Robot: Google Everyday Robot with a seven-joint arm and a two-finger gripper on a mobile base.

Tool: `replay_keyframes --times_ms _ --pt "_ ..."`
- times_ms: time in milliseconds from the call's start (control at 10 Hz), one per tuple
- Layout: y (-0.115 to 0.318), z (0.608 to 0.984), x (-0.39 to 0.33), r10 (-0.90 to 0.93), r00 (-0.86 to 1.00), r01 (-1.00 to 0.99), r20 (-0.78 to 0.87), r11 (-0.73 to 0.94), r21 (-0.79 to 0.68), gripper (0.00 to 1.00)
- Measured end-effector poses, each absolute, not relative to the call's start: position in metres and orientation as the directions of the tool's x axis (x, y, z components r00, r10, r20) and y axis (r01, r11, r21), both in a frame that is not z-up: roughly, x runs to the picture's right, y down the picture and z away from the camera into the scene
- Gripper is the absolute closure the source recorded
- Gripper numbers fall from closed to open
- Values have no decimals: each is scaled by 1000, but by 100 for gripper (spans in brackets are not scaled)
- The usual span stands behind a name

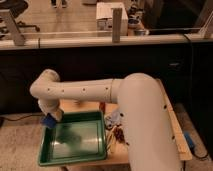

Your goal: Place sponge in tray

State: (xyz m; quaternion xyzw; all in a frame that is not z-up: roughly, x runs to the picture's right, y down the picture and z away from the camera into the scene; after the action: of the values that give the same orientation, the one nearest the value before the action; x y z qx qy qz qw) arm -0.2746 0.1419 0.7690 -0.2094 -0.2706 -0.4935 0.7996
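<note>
Jaws clamped on sponge (49,121); gripper (50,119) hangs at far-left corner of tray (73,161). Sponge is just above the rim there, not down on tray floor. Arm (85,91) reaches across from right, over back of tray. Tray sits on wood table (80,106). Misc small clutter (117,131) just beside tray's right rim.

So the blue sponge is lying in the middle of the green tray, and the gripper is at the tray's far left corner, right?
Not quite. The camera view shows the sponge at the gripper, at the far left corner of the tray, not in its middle. The rest holds.
</note>
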Motion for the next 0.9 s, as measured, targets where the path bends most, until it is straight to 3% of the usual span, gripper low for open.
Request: replay_keyframes --times_ms 400,600,900 --pt "168 764 -249 -653 392 891 648 444 -92 95" --pt "181 763 -232 -629 416 880 657 460 -117 79" --pt "187 761 -223 -616 425 875 663 468 -127 46"
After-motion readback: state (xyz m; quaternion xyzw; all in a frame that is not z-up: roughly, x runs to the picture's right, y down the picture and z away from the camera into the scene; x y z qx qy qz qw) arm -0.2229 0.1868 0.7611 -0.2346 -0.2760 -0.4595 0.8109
